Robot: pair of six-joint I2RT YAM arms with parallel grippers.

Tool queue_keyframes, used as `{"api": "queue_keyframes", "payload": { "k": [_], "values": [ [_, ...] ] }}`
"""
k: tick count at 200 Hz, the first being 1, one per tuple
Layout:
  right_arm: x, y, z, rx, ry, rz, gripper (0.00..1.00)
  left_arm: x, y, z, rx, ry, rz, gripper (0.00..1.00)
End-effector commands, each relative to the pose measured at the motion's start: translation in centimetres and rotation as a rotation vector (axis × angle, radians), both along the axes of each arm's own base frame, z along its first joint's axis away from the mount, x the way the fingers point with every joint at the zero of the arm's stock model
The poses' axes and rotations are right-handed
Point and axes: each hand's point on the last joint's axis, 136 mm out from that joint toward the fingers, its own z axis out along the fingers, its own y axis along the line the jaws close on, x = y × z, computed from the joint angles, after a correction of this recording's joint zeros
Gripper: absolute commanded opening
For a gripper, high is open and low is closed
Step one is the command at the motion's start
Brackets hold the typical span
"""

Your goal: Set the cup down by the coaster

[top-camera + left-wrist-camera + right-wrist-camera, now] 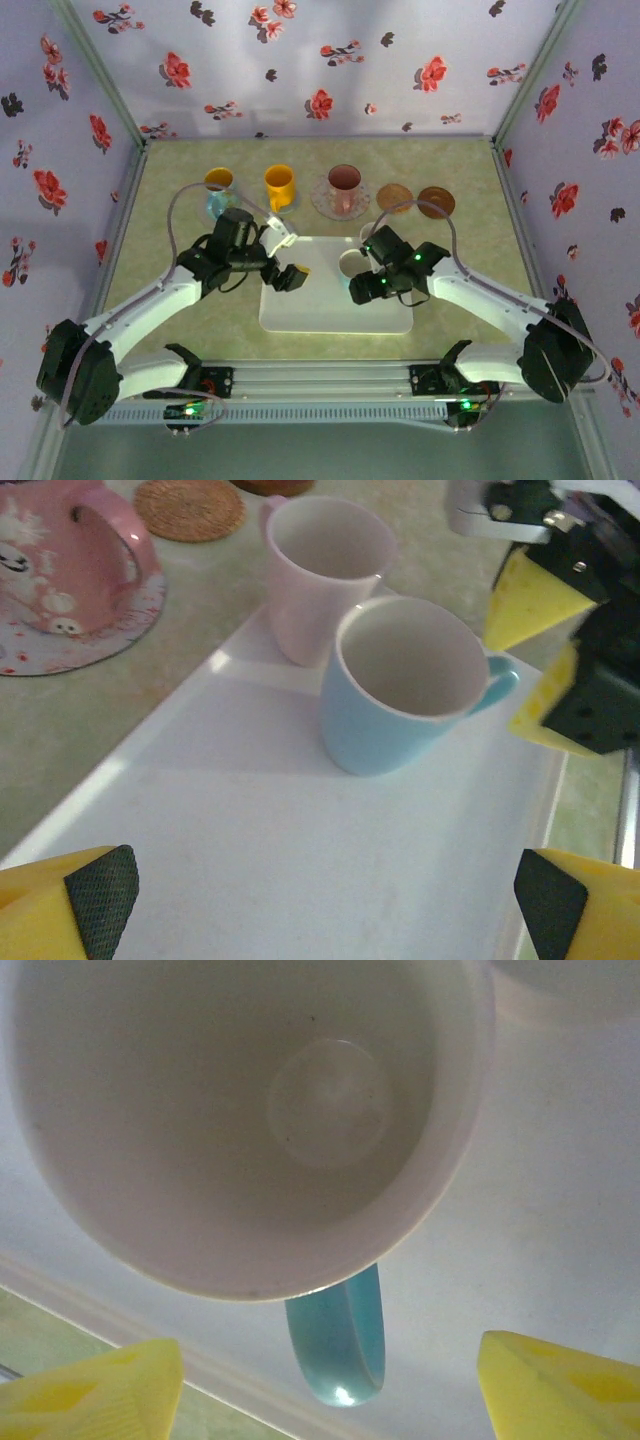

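Right claw spread open beside the blue cup.
On the desk, my white tray carries that cup upright; its handle points between the right fingers, nearer than the open left claw. Coasters lie beyond, close together. No readable writing.

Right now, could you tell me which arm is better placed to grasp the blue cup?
Right: the right gripper, open, is at the blue cup, handle between its fingers. The left gripper sits back across the tray.
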Motion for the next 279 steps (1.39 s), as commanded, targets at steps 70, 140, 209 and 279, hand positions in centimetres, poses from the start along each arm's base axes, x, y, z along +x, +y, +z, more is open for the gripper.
{"api": "queue_keyframes", "payload": {
  "k": [70,140,209,279],
  "values": [
    [1.4,-0.1,-0.5,-0.082,-0.063,0.006,0.64,-3.4,0.4,-1.7,0.019,-0.007,-0.123,1.00],
    [2.2,0.7,-1.0,-0.104,-0.081,0.030,0.54,-4.1,1.7,-3.5,0.063,-0.013,-0.101,1.00],
    [2.5,1.2,-1.6,-0.120,-0.088,0.044,0.45,-4.4,2.6,-4.4,0.076,-0.005,-0.062,1.00],
    [2.8,1.1,-1.7,-0.148,-0.101,0.056,0.33,-4.2,2.7,-4.4,0.081,-0.007,-0.042,1.00]
  ]
}}
